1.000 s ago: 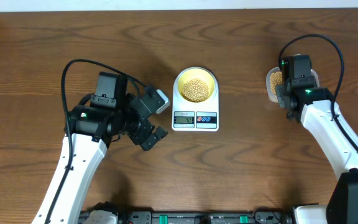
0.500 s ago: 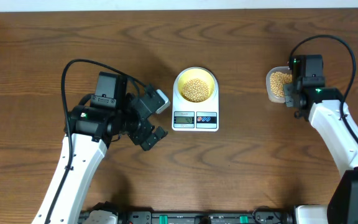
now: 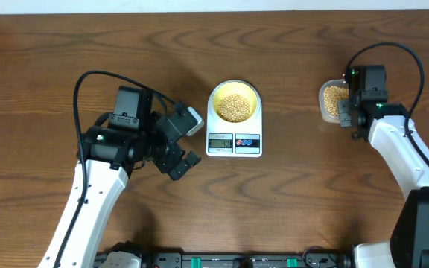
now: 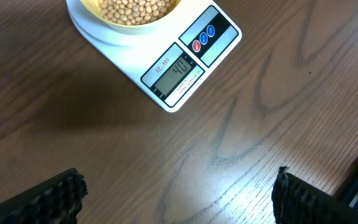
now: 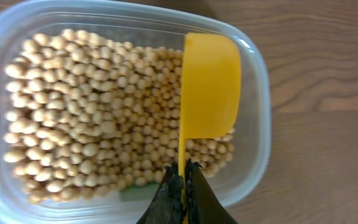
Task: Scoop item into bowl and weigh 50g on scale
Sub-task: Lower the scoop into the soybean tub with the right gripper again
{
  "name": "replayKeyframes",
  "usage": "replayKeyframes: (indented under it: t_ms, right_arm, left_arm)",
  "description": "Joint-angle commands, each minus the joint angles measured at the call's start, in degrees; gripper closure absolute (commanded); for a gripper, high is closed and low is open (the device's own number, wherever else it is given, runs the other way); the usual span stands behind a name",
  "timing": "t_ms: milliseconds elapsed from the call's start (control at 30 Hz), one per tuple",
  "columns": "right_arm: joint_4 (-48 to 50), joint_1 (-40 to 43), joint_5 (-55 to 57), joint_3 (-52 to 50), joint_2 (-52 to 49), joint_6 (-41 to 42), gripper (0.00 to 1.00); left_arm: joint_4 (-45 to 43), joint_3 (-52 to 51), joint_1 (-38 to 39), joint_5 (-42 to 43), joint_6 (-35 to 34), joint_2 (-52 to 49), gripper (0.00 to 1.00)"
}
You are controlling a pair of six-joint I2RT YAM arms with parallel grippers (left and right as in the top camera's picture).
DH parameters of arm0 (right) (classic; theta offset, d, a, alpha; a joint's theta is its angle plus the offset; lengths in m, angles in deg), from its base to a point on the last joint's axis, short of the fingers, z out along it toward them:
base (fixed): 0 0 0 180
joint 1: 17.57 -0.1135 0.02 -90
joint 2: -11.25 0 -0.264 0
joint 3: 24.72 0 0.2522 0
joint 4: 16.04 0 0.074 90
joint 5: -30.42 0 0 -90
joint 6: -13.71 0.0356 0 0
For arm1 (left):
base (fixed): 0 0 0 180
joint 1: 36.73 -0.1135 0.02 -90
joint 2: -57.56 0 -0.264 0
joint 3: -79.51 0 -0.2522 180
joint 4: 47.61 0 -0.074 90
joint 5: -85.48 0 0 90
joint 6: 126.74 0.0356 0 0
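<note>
The pale yellow bowl (image 3: pixel 234 104) holds tan beans (image 3: pixel 234 106) and sits on the white scale (image 3: pixel 234 141). In the left wrist view the scale's display (image 4: pixel 178 71) reads about 40 and the bowl (image 4: pixel 129 15) shows at the top edge. My left gripper (image 3: pixel 187 140) is open and empty, just left of the scale; its fingertips (image 4: pixel 48 199) show low in the left wrist view. My right gripper (image 5: pixel 183 180) is shut on the handle of a bright yellow scoop (image 5: pixel 209 87), held over the beans (image 5: pixel 98 118) in the clear tub (image 3: pixel 332 100).
The clear plastic tub (image 5: pixel 257 155) sits at the right of the wooden table. The table's far edge meets a white wall at the top of the overhead view.
My right gripper with the scoop has moved right and slightly back, from over the tub's middle to its right side. The left arm has not moved.
</note>
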Motion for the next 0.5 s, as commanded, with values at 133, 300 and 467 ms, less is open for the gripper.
replayKeyframes:
  t_ms: [133, 300, 467]
  right_arm:
    - [0.76, 0.28, -11.28, -0.15, -0.2, 0.76, 0.99]
    - [0.79, 0.28, -15.41, -0.13, -0.2, 0.76, 0.99]
    - [0.79, 0.96, -20.35, -0.02, -0.17, 0.81, 0.99]
  left_arm:
    - [0.11, 1.05, -0.31, 0.09, 0.96, 0.2, 0.02]
    - [0.11, 1.05, -0.31, 0.09, 0.96, 0.2, 0.02]
    - [0.11, 1.05, -0.31, 0.09, 0.96, 0.2, 0.02]
